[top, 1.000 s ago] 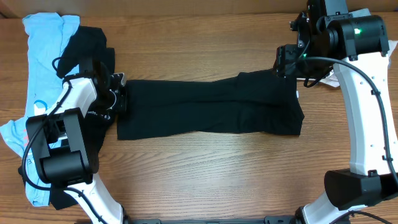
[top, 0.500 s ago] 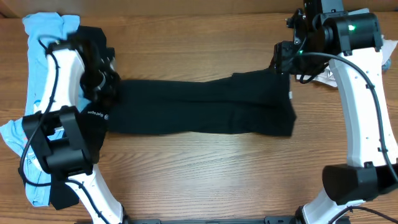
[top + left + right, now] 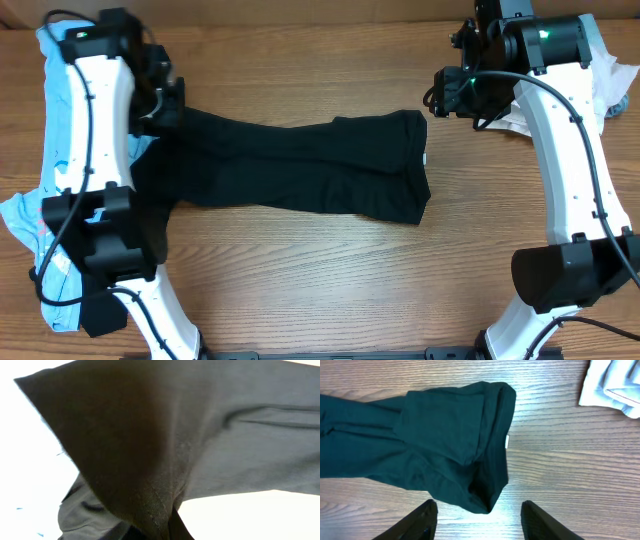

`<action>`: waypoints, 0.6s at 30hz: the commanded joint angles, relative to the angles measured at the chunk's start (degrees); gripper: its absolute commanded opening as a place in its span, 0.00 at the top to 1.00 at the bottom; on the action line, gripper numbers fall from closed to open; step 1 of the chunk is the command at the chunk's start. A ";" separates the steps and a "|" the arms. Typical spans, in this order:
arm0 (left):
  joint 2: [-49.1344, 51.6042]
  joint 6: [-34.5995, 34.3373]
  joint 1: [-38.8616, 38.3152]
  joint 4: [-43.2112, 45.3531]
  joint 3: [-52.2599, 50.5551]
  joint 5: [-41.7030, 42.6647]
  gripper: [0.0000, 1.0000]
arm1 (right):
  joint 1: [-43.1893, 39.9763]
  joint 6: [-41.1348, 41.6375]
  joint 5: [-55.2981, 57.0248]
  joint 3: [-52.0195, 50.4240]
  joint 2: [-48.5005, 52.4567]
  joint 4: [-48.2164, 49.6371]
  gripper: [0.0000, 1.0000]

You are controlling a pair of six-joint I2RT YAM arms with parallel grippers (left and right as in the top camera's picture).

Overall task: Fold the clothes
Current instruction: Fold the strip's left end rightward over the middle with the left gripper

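Black T-shirt (image 3: pixel 300 165) lay mid-table (image 3: pixel 300 290), pulled leftward since a second ago. Its right end, earlier under the right claw, had dropped flat, white tag (image 3: pixel 424 158) at that hem. Long axis ran left-right, left end lifted, pointing far-left. Left gripper (image 3: pixel 166 102), now nearer the far-left corner, pinched that end tight. Right gripper (image 3: pixel 440 92) hung beyond the hem, fingers apart, empty.

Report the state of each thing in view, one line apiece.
black T-shirt, long strip lying flat, left end lifted
left claw, shut on the black T-shirt
right claw, open and empty
light-blue tee, crumpled, far left
white cloth, bunched, far right
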 commanded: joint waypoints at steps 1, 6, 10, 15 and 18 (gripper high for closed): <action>-0.44 -3.50 -5.20 0.24 1.18 0.96 0.96 | -0.31 0.04 1.46 -0.24 1.31 0.55 0.44; -0.39 -5.88 -12.09 0.79 1.16 1.84 0.96 | -1.29 0.04 1.46 -0.24 1.36 1.99 0.44; -0.09 -8.02 -17.20 2.05 1.14 1.99 0.96 | -2.40 0.09 1.40 -0.24 1.36 3.58 0.44; 1.03 -11.15 -22.58 5.11 1.05 1.99 0.96 | -3.67 0.07 1.38 -0.24 1.36 4.07 0.44; 3.34 -12.24 -25.92 6.40 1.05 2.19 0.66 | -4.50 0.04 1.22 -0.24 1.36 3.98 0.44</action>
